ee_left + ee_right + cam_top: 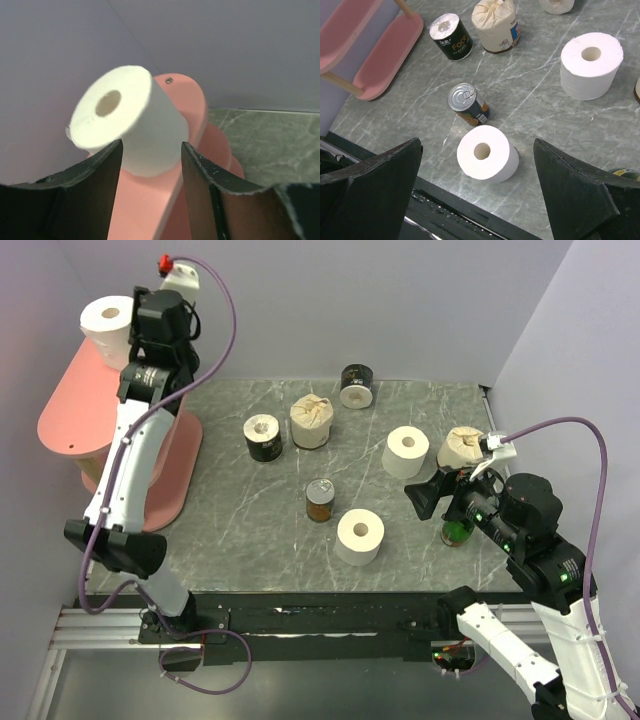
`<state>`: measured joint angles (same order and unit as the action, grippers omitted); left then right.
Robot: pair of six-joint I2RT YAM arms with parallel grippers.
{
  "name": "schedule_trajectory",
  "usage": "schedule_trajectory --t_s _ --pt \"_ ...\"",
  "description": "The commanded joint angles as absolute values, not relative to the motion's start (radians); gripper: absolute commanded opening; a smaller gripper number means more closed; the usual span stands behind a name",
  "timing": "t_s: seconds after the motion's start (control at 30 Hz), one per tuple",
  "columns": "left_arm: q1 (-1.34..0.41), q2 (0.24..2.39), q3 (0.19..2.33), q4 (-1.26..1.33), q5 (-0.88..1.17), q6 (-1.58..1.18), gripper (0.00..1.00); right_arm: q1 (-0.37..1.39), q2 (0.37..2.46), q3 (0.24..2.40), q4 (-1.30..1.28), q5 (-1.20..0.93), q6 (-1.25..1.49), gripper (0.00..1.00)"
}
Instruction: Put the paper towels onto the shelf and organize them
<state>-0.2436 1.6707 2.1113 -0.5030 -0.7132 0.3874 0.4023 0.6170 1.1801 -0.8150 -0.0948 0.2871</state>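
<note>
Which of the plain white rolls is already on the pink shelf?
The white roll at far left, standing on the shelf's top board; the other two white rolls stand on the grey table.

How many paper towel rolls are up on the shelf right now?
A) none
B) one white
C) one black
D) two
B: one white roll sits on the top board of the pink shelf, while the other six rolls stand on the table.
</note>
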Motion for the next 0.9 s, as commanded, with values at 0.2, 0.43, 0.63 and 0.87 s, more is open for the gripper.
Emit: schedule_trajectory --t_s 0.2,0.43,0.63,0.87 --pt "-0.221 1.522 1.909 -0.449 -0.763 0.270 0.56 0.400 0.607 1.236 -0.804 -0.098 0.268 0.99" --pt "-0.150 1.614 1.974 -0.446 -0.749 0.287 0.54 0.400 0.586 1.244 -0.811 -0.109 0.288 0.99" --pt "-0.117 1.667 2.023 -0.439 -0.762 0.296 0.54 0.402 0.587 1.255 -0.819 -0.103 0.284 1.00" --pt "-0.078 1.695 2.017 -0.368 -0.735 0.311 0.54 0.402 0.601 1.267 -0.824 -0.101 0.281 1.00"
